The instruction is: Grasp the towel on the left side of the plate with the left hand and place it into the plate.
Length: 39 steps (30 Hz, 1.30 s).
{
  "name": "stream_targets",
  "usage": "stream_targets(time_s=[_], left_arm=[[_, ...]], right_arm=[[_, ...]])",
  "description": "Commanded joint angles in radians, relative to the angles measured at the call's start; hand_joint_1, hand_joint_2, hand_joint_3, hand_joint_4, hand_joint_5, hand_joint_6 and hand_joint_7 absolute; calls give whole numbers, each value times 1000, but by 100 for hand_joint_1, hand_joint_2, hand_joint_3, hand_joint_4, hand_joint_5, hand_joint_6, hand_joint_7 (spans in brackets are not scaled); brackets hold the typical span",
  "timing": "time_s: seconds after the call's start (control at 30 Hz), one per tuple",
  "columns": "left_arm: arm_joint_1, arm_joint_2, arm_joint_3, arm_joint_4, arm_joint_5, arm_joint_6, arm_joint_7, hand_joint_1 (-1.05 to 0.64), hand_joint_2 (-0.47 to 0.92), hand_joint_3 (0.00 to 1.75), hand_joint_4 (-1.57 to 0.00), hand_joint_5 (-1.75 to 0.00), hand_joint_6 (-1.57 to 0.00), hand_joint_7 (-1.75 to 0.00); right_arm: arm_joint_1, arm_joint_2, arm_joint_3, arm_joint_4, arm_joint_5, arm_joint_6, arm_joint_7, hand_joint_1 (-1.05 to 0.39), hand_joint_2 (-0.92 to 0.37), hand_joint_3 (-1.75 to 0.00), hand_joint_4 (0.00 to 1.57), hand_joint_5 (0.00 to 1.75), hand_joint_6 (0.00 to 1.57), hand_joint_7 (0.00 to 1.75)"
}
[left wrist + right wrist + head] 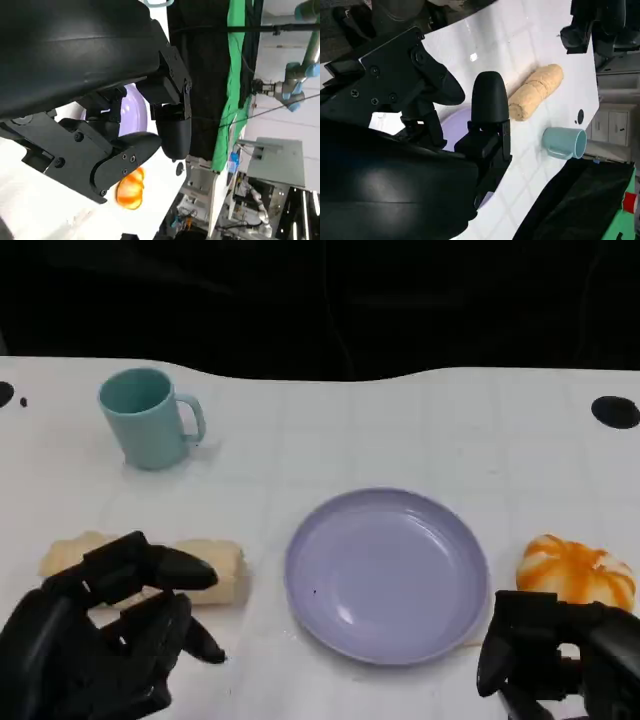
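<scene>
A rolled tan towel (218, 574) lies on the white table just left of the lavender plate (385, 575), which holds nothing. My left hand (100, 640) hovers at the towel's near side with its fingers apart, covering the roll's middle and holding nothing. My right hand (555, 650) hangs low beside the plate's right edge, also holding nothing. In the right wrist view the towel (536, 92) lies beyond my right hand (445, 130), with the left hand (595, 25) next to it. In the left wrist view the plate (135, 107) peeks out behind my left hand (100, 125).
A teal mug (148, 418) stands at the back left, handle to the right. An orange-and-white striped pumpkin-like object (577, 570) sits right of the plate, just beyond my right hand. The table's far edge meets a black backdrop.
</scene>
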Motion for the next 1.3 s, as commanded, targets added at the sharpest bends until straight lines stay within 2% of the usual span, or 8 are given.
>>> stream_targets(time_s=[0.03,0.2,0.3,0.43,0.67,0.83,1.07,1.3], left_arm=[[0,12,1,-18,56,-21,24,-23,71,65,-72,-111,-80,-64],[-1,34,4,-4,148,-87,2,-27,89,34,-62,-88,-74,-28],[-2,72,-2,12,244,-160,-20,-30,92,25,-48,-77,-66,-16],[-16,135,-20,1,422,-226,-9,-43,92,16,-35,-51,-50,-2],[-106,276,-52,-43,675,-128,-50,-52,92,8,-27,-41,-35,0],[-202,390,-133,-2,883,-88,-107,-56,92,6,-22,-39,-30,-1],[-355,436,-309,132,1136,-38,-184,-56,89,1,-21,-35,-32,-1],[-484,410,-458,306,1340,-26,-234,-58,86,0,-30,-24,-35,-1]], right_arm=[[-2,-4,-1,-11,6,2,-6,-3,-50,-125,74,175,65,152],[-1,-7,6,-21,0,8,-11,-4,-51,-123,74,175,65,151],[3,-7,6,-24,-1,7,-13,-4,-51,-123,74,174,65,151],[4,-9,4,-27,0,8,-12,-5,-52,-121,74,174,65,150],[1,-6,1,-21,6,7,-10,-6,-51,-121,74,174,65,151],[3,-8,2,-28,3,16,-14,-5,-51,-122,74,174,65,150],[12,-7,7,-47,3,30,-23,-5,-51,-121,74,174,65,150],[17,-5,8,-55,5,29,-25,-7,-50,-121,75,173,66,149]])
